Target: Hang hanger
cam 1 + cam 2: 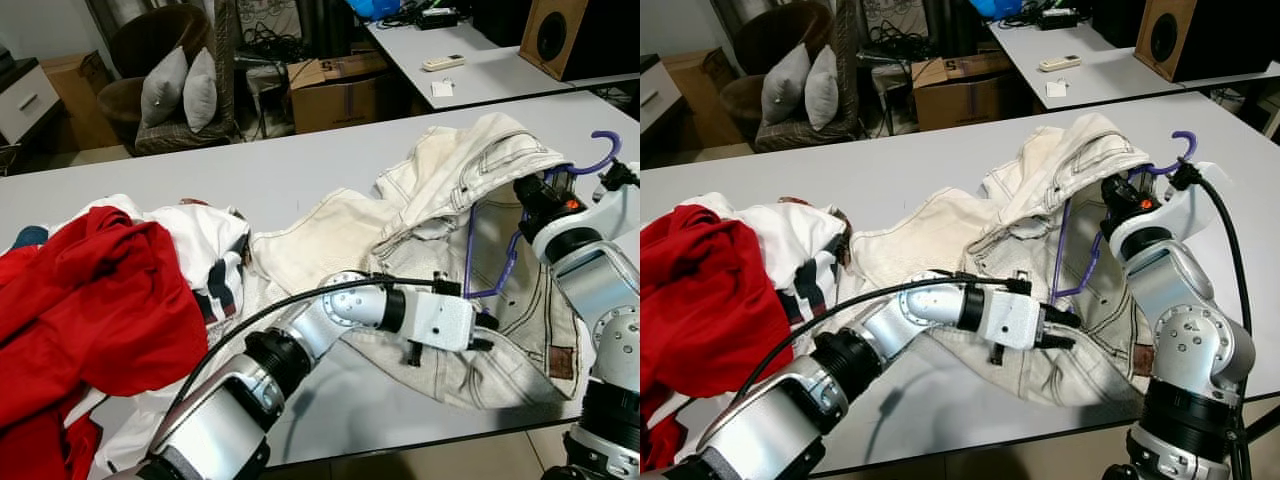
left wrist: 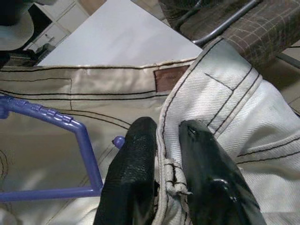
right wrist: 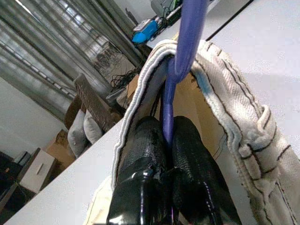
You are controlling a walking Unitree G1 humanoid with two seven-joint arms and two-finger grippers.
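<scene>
A purple plastic hanger point(image 1: 512, 252) lies partly inside cream denim trousers point(image 1: 470, 240) spread on the long grey table point(image 1: 260, 170). The right gripper point(image 3: 166, 140), at three o'clock in the head view, pinches the hanger's neck below the hook. The left gripper point(image 2: 161, 173), at five o'clock, stands open around the trousers' waistband hem, just beside the hanger's lower corner. A red garment point(image 1: 90, 300) lies at nine o'clock.

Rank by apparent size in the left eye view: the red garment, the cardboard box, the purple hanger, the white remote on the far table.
1. red garment, though nearness to the camera enlarges it
2. cardboard box
3. purple hanger, partly hidden by the cream jeans; it may rival the box
4. white remote
</scene>
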